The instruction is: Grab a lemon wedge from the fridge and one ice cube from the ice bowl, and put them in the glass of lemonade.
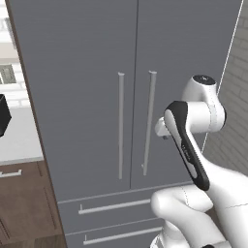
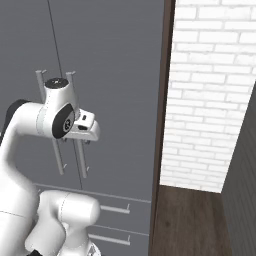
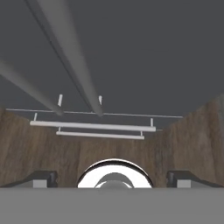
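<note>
Grey fridge (image 1: 87, 97) doors are shut, so with my hand (image 3: 113, 177) spread wide, I judge I must next grip the right handle (image 1: 149, 121).

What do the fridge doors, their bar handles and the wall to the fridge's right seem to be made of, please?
Fridge doors: matte grey, probably painted metal, with no glare. Bar handles: silvery brushed metal, lighter along their length. Wall: white-painted brick with visible mortar lines.

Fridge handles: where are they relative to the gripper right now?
The two long vertical silver bar handles sit at the centre seam of the tall grey double-door fridge, both doors shut. In the left base view the open gripper is just right of them, by the right handle's lower half.
</note>
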